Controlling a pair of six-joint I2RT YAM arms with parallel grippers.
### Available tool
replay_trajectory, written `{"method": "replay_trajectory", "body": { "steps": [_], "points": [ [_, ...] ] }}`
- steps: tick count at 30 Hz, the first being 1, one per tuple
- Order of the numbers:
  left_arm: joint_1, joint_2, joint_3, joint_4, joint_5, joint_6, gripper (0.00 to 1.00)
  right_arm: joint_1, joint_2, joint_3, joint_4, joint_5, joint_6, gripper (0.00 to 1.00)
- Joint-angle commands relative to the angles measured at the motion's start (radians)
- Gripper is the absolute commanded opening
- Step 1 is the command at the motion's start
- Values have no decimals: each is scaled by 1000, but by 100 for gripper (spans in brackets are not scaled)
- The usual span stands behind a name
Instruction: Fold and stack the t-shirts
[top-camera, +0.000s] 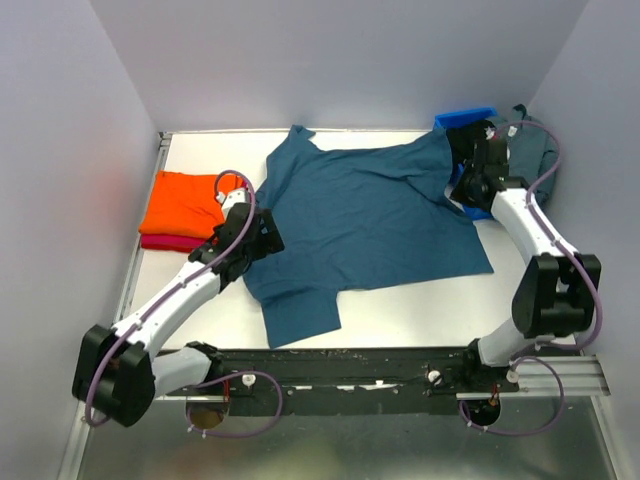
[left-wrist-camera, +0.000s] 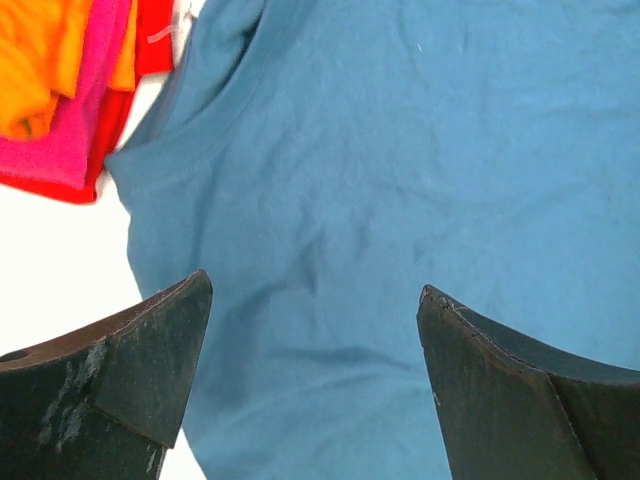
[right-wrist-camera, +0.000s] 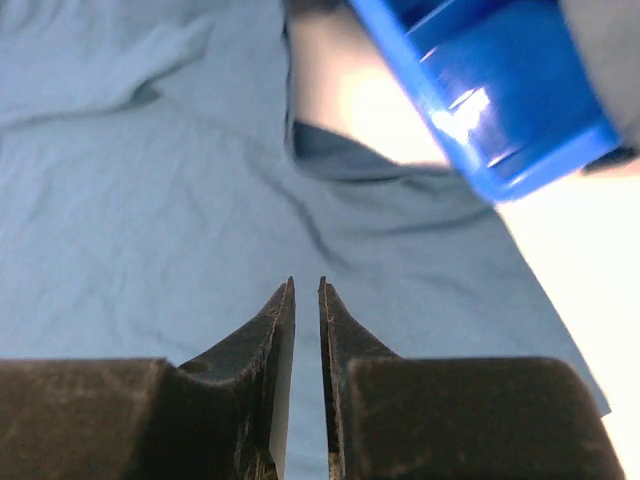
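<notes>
A dark teal blue t-shirt (top-camera: 370, 215) lies spread flat across the middle of the table, with one sleeve toward the front. It also shows in the left wrist view (left-wrist-camera: 400, 150) and the right wrist view (right-wrist-camera: 150, 200). A folded bright orange t-shirt (top-camera: 185, 200) lies on a folded crimson red one (top-camera: 165, 242) at the left; both show in the left wrist view (left-wrist-camera: 40, 60) (left-wrist-camera: 70, 140). My left gripper (top-camera: 268, 234) (left-wrist-camera: 315, 300) is open and empty over the teal shirt's left edge. My right gripper (top-camera: 462, 190) (right-wrist-camera: 307, 285) is shut and empty just above the shirt's right side.
A rigid blue plastic bin (top-camera: 462, 118) (right-wrist-camera: 480, 90) stands at the back right, with grey-blue cloth (top-camera: 530, 150) beside it. The teal shirt's far right corner reaches up to the bin. White walls close in the table on the left, back and right.
</notes>
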Motion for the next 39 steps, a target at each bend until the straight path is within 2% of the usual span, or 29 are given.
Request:
{"method": "replay_trajectory", "body": {
  "steps": [1, 4, 6, 10, 14, 16, 18, 19, 21, 29, 39],
  "points": [
    [-58, -149, -78, -124, -79, -128, 95, 57, -129, -197, 118, -83, 95, 24],
    [-139, -250, -127, -208, -165, -251, 93, 63, -255, -320, 150, -92, 136, 24],
    [-182, -294, -150, -246, -165, -291, 92, 63, -324, -398, 171, -98, 132, 26],
    [-246, -321, -158, -317, -116, -331, 88, 63, -410, -490, 164, -156, 100, 26],
    [-315, -309, -138, -406, -72, -360, 82, 63, -459, -563, 127, -65, 98, 24],
    [-346, -303, -147, -429, -47, -409, 82, 63, -471, -583, 104, -25, 116, 19],
    [-381, -320, -178, -443, -40, -472, 79, 63, -486, -592, 93, -15, 125, 18],
    [-395, -333, -193, -446, -39, -498, 75, 63, -500, -601, 93, -15, 130, 18],
    [-415, -363, -227, -452, -29, -541, 73, 63, -528, -619, 106, -14, 136, 20],
    [-472, -271, -235, -530, 2, -564, 71, 63, -568, -627, 99, 11, 142, 21],
    [-512, -191, -271, -487, 99, -603, 60, 63, -543, -613, 109, 11, 145, 21]
  ]
}}
